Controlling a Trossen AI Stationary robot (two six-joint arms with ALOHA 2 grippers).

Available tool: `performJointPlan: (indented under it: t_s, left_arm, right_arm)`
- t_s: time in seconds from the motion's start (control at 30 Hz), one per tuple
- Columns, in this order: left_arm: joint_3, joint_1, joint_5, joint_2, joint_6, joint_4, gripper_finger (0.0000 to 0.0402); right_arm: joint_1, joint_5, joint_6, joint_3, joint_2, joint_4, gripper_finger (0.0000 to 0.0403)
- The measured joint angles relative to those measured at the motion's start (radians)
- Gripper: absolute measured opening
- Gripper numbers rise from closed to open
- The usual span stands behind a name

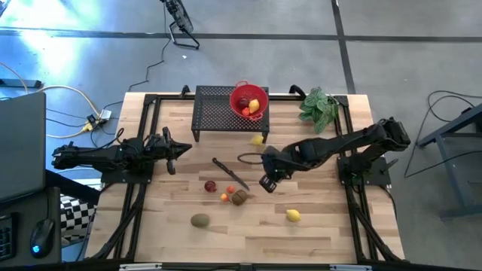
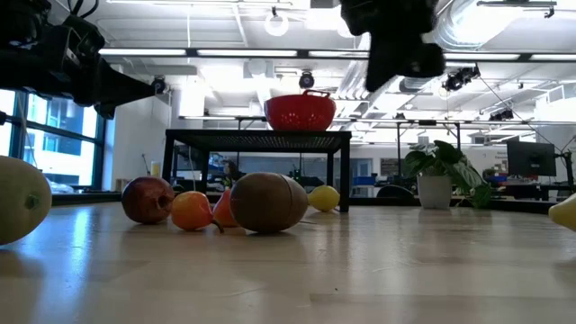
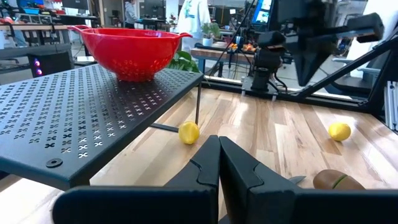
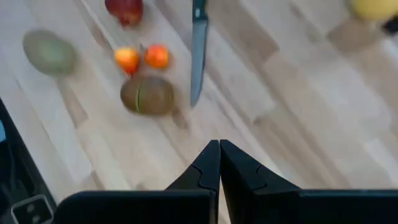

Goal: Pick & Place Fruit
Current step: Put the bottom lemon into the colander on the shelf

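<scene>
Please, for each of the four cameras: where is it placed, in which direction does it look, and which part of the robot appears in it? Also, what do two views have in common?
High view: overhead, straight down; both arms, left gripper, right gripper.
Low view: table height, across the kiwi toward the red colander; arms overhead.
Left wrist view: past shut fingers toward the rack.
Right wrist view: down past shut fingers onto the knife.
Shared: kiwi in low and right wrist views.

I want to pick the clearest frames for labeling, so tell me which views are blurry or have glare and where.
Right wrist view: motion-smeared, the kiwi and knife soft-edged. Low view: bright ceiling lights backlight the red colander, both arms are dark silhouettes, and the nearest fruit at the edge is out of focus. High view: evenly lit, with glare streaks on the floor beyond the table. Left wrist view: sharp, little glare.
</scene>
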Motion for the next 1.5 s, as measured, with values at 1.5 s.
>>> performJointPlan:
  t_s: [1.5]
  left_arm:
    - [0.000, 0.000, 0.000, 0.000, 0.049, 0.000, 0.0000]
  right_arm:
    - [0.418, -0.037, 0.890, 0.000, 0.000, -0.100, 0.0003]
